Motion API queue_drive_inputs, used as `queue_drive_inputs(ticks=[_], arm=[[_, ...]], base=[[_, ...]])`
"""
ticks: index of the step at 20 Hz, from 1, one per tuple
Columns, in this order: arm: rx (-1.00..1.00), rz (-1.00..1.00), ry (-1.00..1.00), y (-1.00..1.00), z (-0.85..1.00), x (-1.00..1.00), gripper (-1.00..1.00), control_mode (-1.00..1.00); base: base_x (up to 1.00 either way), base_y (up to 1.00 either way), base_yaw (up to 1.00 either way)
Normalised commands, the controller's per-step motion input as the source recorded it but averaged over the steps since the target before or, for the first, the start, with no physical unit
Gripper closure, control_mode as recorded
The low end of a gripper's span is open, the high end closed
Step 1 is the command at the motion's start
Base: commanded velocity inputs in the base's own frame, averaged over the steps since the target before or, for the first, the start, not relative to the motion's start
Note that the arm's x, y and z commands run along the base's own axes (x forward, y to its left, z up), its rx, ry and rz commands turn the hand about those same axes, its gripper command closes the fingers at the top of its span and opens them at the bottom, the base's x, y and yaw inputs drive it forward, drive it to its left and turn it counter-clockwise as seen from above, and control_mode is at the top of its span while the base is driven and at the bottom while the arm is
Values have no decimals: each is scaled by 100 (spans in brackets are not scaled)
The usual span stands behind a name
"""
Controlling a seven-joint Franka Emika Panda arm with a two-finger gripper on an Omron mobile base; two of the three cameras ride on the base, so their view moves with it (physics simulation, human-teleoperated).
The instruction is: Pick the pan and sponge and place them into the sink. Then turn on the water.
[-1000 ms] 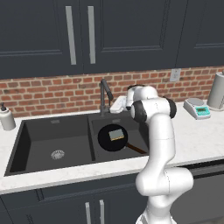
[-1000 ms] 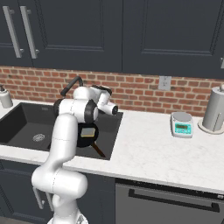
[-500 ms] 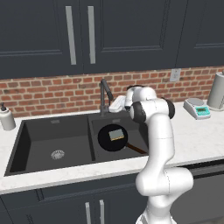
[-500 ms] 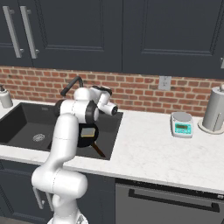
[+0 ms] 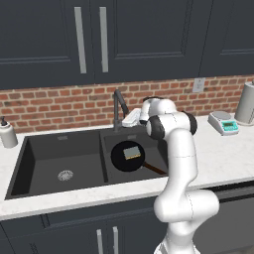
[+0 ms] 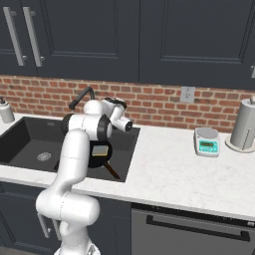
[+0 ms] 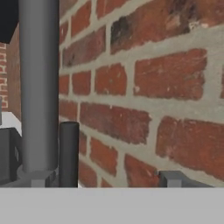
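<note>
The black pan [image 5: 121, 158] lies in the smaller right basin of the dark sink [image 5: 30, 149], its brown handle [image 5: 155, 169] pointing to the front right. The yellow sponge [image 5: 132, 152] rests on the pan. From the right base, the pan [image 6: 102, 158] and sponge [image 6: 100, 150] show beside my arm. My gripper [image 5: 130, 118] is raised behind the right basin, close to the dark faucet [image 5: 118, 105]. In the hand view the gripper [image 7: 105, 181] is open, facing the brick wall. The faucet column [image 7: 39, 87] stands over the left fingertip [image 7: 37, 179], with a short dark cylinder [image 7: 68, 153] just inside it.
A soap dispenser [image 5: 7, 134] stands left of the sink. A small scale [image 5: 223, 122] and a paper towel roll [image 5: 245, 102] sit on the white counter to the right. The brick backsplash [image 7: 153, 87] is very near the fingertips. Dark cabinets hang above.
</note>
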Motion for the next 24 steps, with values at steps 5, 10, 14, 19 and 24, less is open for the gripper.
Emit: queue_drive_inputs(ticks=[5,10,14,19,24], arm=[[0,-3,0,0,0,26,100,-100],[4,-4,0,0,0,26,100,-100],[7,-5,-1,-10,0,31,100,-100],[7,-7,0,-15,0,38,100,-100],[6,-11,0,-18,0,51,100,-100]], base=[[0,0,0],[0,0,0],[0,0,0],[0,0,0],[0,0,0]])
